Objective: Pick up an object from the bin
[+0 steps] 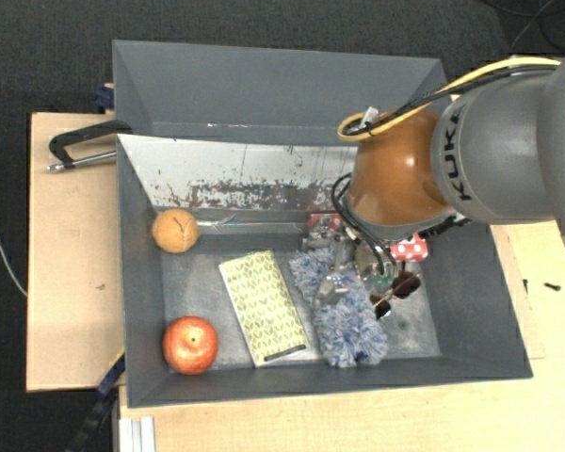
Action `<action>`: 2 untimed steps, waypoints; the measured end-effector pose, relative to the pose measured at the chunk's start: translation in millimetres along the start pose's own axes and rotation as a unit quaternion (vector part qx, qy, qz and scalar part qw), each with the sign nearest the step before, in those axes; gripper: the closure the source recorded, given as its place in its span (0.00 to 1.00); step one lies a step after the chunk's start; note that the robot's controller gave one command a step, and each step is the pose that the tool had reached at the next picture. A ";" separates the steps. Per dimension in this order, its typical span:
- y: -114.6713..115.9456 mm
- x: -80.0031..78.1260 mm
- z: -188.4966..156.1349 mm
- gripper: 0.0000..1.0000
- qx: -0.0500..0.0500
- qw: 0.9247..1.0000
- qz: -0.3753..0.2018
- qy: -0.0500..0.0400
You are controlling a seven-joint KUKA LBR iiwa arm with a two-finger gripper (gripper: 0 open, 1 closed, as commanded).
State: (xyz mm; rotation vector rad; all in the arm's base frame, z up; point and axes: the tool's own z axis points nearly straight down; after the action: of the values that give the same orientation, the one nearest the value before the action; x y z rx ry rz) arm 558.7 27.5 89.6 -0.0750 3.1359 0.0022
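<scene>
- the gripper (344, 269) is sitting low in the right half of the bin (264, 92), under the arm's orange cover (395, 172), right at the upper end of a blue shaggy cloth (344, 320) that is lying along the floor towards the near wall.
- the cloth is looking soft and loose, so a grasp is risking catching only a few strands; in my judgement it could be slipping out or trailing down as it is being lifted.
- a yellow-green patterned box (264, 307) is lying just beside the cloth on its left, edge to edge; a dragging cloth could be pulling or tipping it.
- a red-and-white spotted piece (411, 249) and a small dark thing (397, 292) are crowding the gripper's right side; one of these could be getting pinched along with the cloth, or knocked aside.
- the back wall is close behind the gripper, so a lift that is drifting that way could be scraping it.
- a red apple (190, 345) and an orange ball (174, 231) are lying well apart on the left, and they are posing no trouble.
- as for the pincer, its metal parts are blending into the clutter, and i cannot tell whether it is released or clenched, nor whether it is grasping the cloth or only touching it.
</scene>
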 end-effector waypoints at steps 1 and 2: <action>-13.8 -13.4 16.4 0.00 0.000 0.999 -0.046 0.001; -10.4 -3.4 16.2 0.00 -0.001 1.000 0.029 -0.002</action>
State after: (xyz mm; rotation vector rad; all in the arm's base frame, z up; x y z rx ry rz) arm 562.7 17.3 73.5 0.0151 3.1325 0.0042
